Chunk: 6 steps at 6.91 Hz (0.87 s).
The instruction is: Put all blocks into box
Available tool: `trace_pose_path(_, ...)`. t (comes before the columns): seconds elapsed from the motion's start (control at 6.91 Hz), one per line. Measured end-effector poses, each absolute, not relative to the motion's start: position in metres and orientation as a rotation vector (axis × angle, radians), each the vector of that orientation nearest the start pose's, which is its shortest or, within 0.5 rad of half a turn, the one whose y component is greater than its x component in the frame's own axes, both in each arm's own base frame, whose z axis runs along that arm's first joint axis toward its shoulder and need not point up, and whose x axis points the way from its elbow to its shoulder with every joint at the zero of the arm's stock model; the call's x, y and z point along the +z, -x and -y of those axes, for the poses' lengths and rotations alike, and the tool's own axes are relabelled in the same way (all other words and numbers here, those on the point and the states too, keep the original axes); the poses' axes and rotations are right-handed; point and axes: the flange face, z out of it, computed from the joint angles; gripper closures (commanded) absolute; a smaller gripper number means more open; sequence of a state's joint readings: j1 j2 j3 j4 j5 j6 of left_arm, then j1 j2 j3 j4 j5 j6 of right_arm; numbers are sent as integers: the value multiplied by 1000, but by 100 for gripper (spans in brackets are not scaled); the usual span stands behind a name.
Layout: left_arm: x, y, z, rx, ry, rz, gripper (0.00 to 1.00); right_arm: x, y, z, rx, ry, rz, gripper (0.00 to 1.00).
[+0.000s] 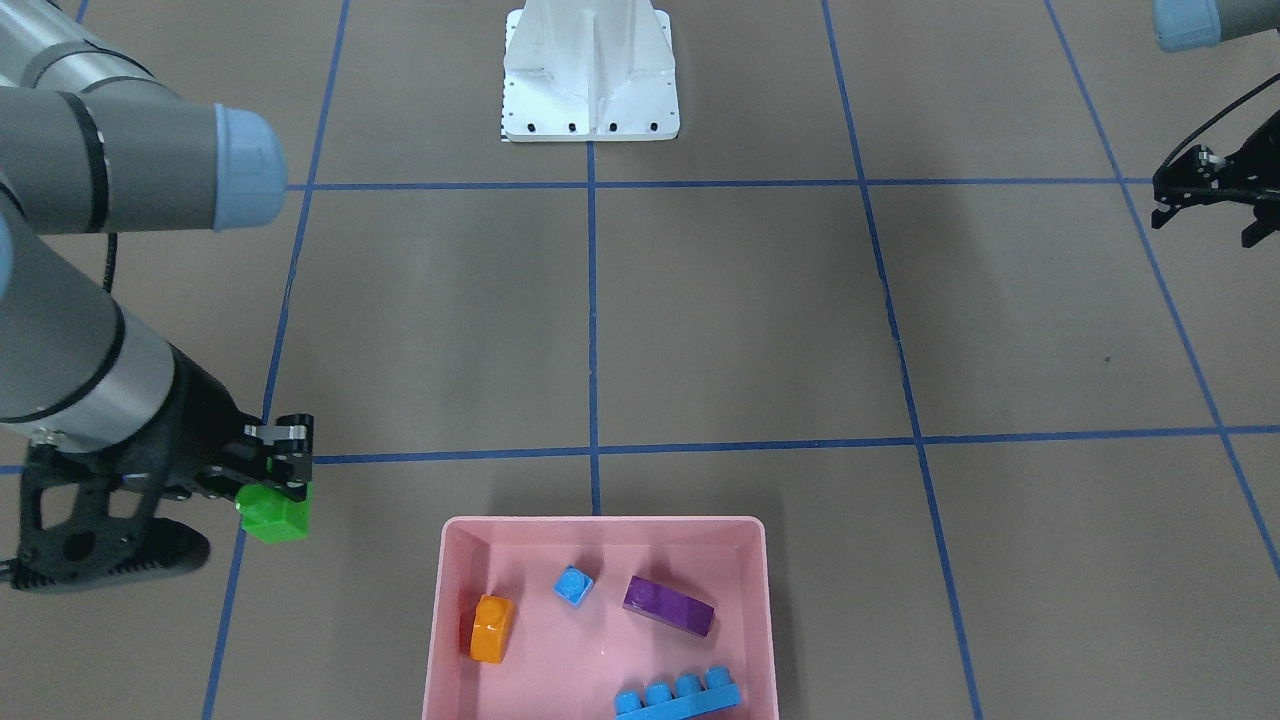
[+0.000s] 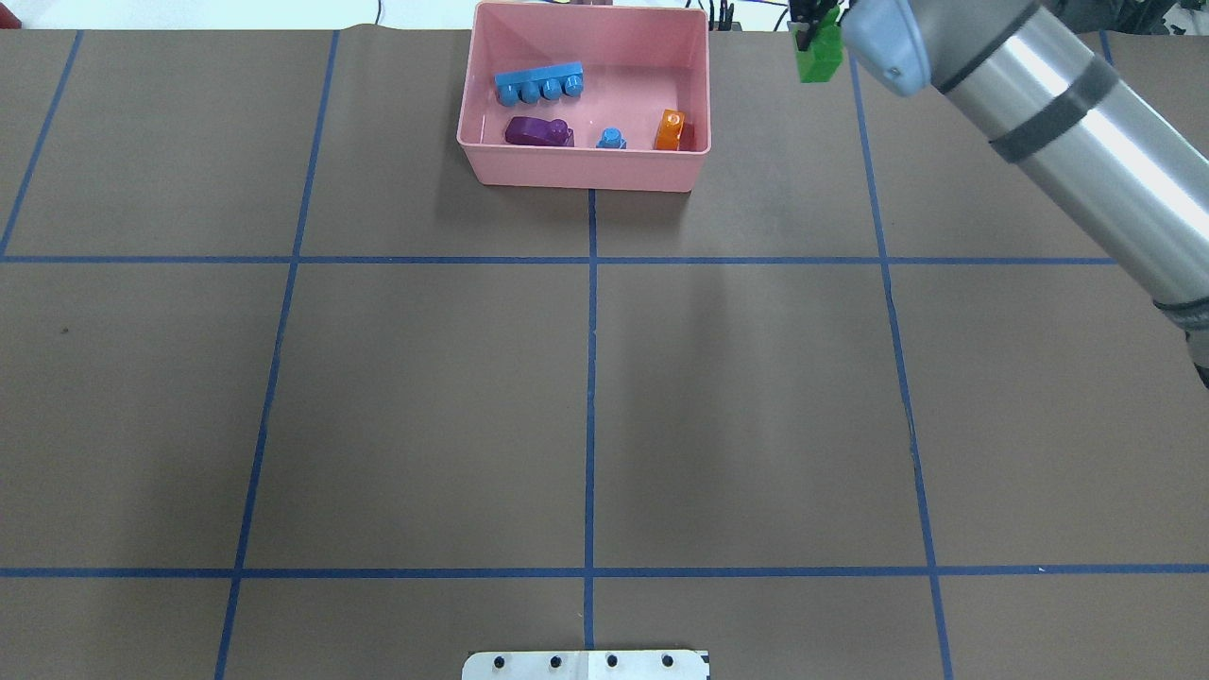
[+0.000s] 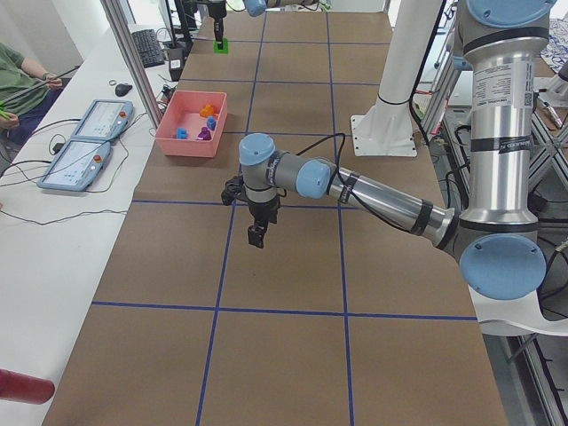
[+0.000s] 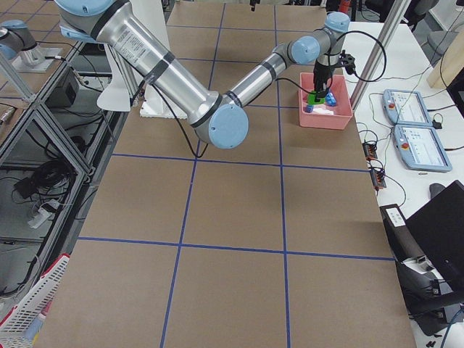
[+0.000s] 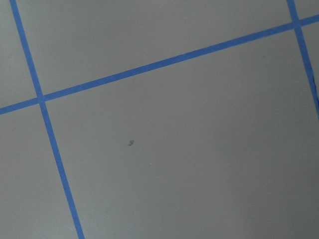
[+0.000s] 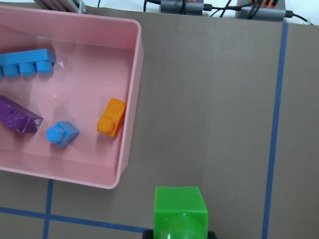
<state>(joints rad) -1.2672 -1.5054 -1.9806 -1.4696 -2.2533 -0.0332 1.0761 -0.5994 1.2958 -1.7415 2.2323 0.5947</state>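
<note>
Overhead exterior: the green block [image 2: 818, 55] hangs outside the box [image 2: 584, 179], off one short end wall
Right gripper [image 1: 279, 489]: pinching the green block from above, which seems lifted off the table
Left gripper [image 3: 256, 236]: over bare table, well apart from the box; spread wide open
Already in the box: orange block [image 1: 491, 628], small blue block [image 1: 573, 586], purple block [image 1: 668, 606], long blue block [image 1: 678, 694]
Where the box lies: to the right gripper's left, as the robot has it; in the right wrist view it sits up and left of the held block, with a strip of table between
Box's long axis: side to side across the table, so the gripper faces the short end nearest the orange block
Nearer arm: the right, by far
Step in hand: probably the carry of the green block, the only one seen outside
Next move calls for: a shift leftward past the rim before letting go
Risk: clipping that wall, or dropping onto the orange block just inside it
</note>
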Motion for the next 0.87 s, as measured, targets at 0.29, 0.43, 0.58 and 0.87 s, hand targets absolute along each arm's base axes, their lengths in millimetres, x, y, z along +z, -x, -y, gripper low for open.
trace_pose_path(0.29,510,-68,457,344,-108,-721,0,141,365,737,-165,-147,764,100)
trace_pose_path(0.43,513,-68,457,342,-103,-722,0,131,395,751,-196,-180,753,100)
trace_pose_path(0.58,514,-68,457,340,-99,-722,0,125,426,763,-220,-227,742,100)
trace_pose_path(0.87,515,-69,458,337,-98,-725,0,137,479,776,-252,-341,719,100)
